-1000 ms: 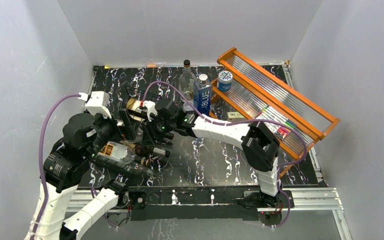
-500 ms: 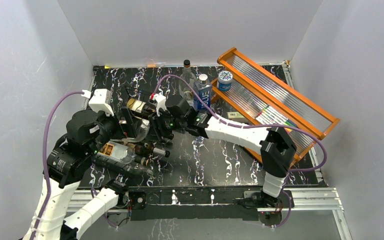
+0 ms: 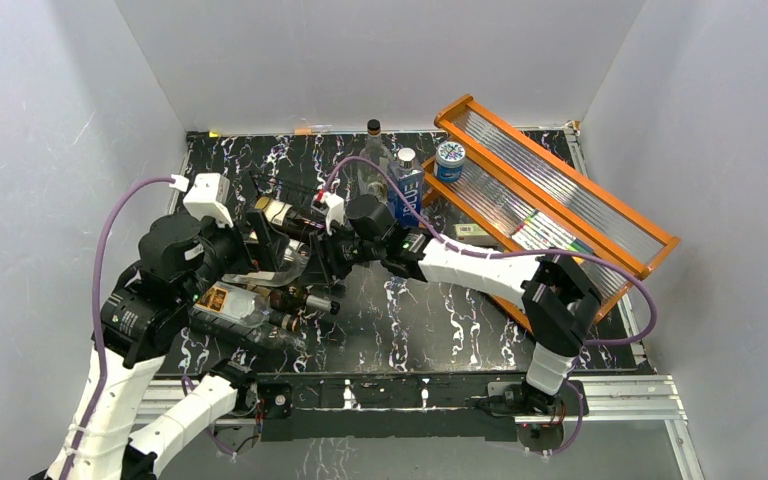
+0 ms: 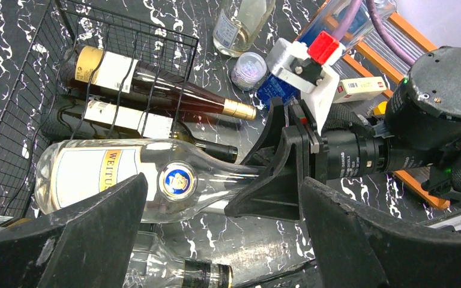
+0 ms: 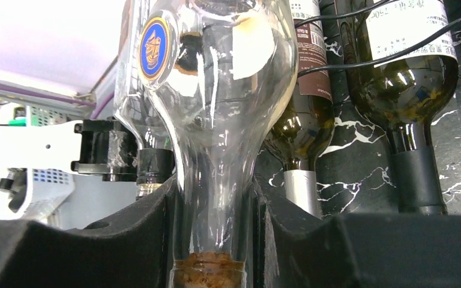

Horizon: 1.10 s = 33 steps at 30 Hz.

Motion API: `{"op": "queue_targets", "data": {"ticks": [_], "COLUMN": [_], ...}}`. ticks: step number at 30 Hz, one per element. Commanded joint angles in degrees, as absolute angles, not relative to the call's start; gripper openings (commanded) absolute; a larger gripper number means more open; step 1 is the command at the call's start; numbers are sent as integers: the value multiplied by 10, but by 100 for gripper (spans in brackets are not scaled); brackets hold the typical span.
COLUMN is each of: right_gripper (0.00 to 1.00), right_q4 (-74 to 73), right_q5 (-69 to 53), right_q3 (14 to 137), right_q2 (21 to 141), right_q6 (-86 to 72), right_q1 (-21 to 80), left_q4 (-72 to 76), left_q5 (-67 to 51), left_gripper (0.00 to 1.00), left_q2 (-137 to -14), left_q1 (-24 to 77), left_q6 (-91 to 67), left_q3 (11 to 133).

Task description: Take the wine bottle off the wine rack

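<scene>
Top view, arms: both your grippers meet left of centre. The right gripper (image 3: 332,262) is at the bottle's neck end and the left gripper (image 3: 263,248) hovers over its body.
Top view, room: bare black marble-patterned tabletop (image 3: 440,320) lies toward the arm bases.
Left wrist view, task thing: the clear glass wine bottle with a cream label (image 4: 126,174) lies on its side. Its base end is over the low black wire rack (image 4: 126,42) and its neck points away from the rack.
Left wrist view, left pincer: spread wide, holding nothing.
Right wrist view, right pincer: clamped on the neck just above the cork, with the bottle's long axis running straight out from the jaws.
Judgement: draw along that axis, away from the rack. A brown glass bottle (image 5: 303,138) lies just beside.
</scene>
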<state>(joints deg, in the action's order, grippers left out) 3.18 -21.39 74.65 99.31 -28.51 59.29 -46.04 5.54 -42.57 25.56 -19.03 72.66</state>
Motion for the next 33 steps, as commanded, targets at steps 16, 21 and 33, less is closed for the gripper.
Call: {"op": "queue_targets", "data": {"ticks": [16, 21, 33], "right_gripper": [5, 0, 0], "right_q4": [174, 234, 388], "right_q5": [-404, -427, -390], "right_q3": [745, 736, 669], "right_q2": [1046, 1040, 975], "right_q6": [-410, -469, -588], "right_q1": [572, 568, 568], "left_q4": [-445, -444, -439], "left_q5": [37, 33, 25], "left_gripper": [98, 98, 98], "left_q2": [-425, -428, -435], "left_q1": [253, 253, 253], "left_q6": [-188, -189, -195], "left_q3": [709, 711, 714]}}
